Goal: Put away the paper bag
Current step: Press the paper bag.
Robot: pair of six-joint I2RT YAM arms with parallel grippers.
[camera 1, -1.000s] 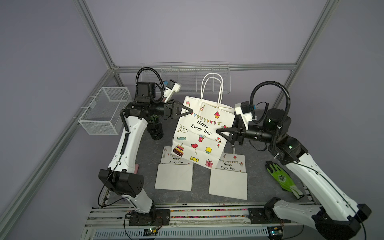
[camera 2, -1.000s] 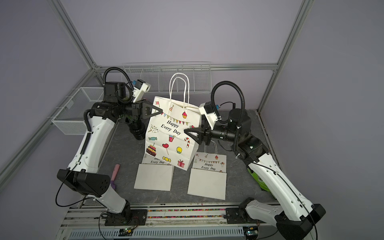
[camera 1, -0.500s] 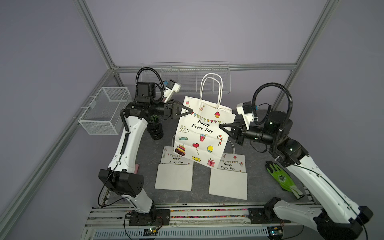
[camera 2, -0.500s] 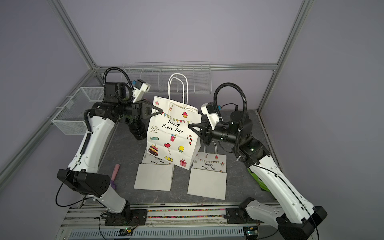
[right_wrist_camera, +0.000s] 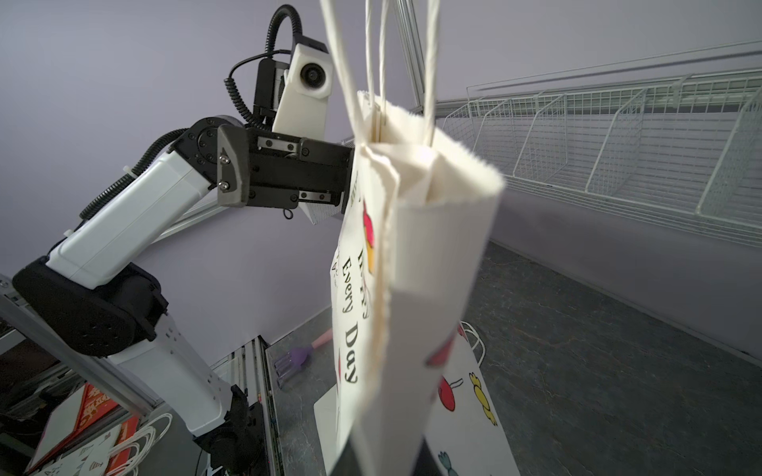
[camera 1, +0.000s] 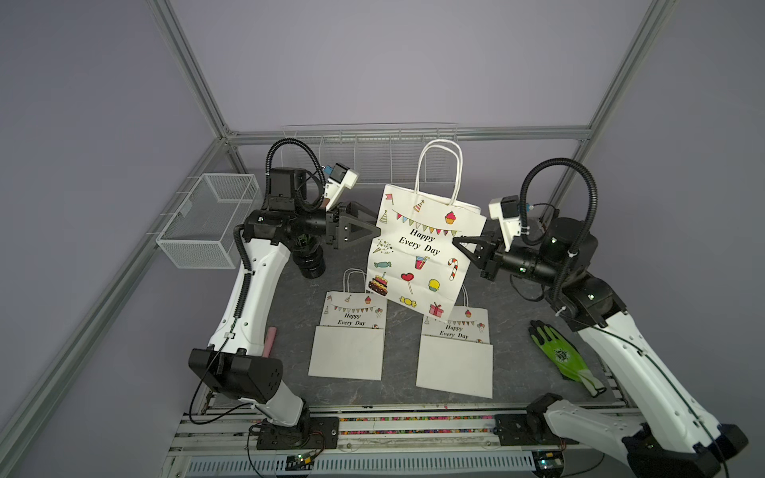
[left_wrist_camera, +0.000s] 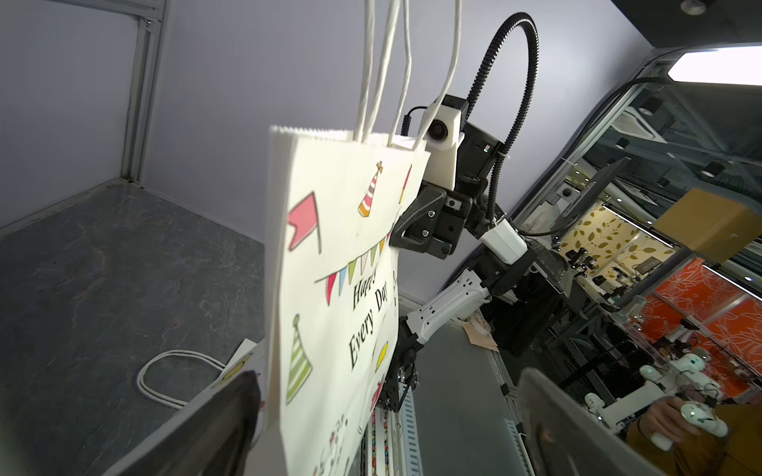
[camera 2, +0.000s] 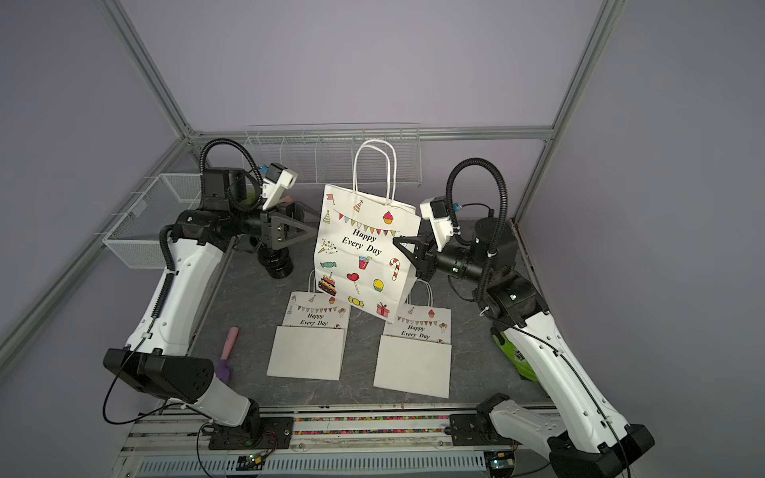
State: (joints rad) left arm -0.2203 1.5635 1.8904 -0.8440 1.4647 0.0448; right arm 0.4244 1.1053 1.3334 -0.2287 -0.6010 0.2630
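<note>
A white paper bag (camera 1: 418, 248) (camera 2: 360, 248) printed "Happy Every Day" hangs upright above the table, its rope handles pointing up. My right gripper (camera 1: 457, 241) (camera 2: 396, 241) is shut on the bag's right side edge. In the right wrist view the folded bag (right_wrist_camera: 416, 288) runs down into the shut jaws (right_wrist_camera: 383, 461). My left gripper (camera 1: 372, 222) (camera 2: 307, 225) stands open at the bag's left edge. In the left wrist view that edge (left_wrist_camera: 288, 329) lies between the spread fingers (left_wrist_camera: 214, 428), close beside one of them.
Two folded bags (camera 1: 347, 343) (camera 1: 455, 356) lie flat below the hanging one. A green glove (camera 1: 561, 354) lies at the right, and a pink and purple fork (camera 2: 227, 351) at the left. A black cylinder (camera 1: 308, 265), a wire basket (camera 1: 207, 219) and a back wire rack (camera 1: 372, 153) stand behind.
My right gripper shut on the bag's right edge and moved to the right with it. My left gripper, which was shut on the left edge, has opened. The bag stays up.
</note>
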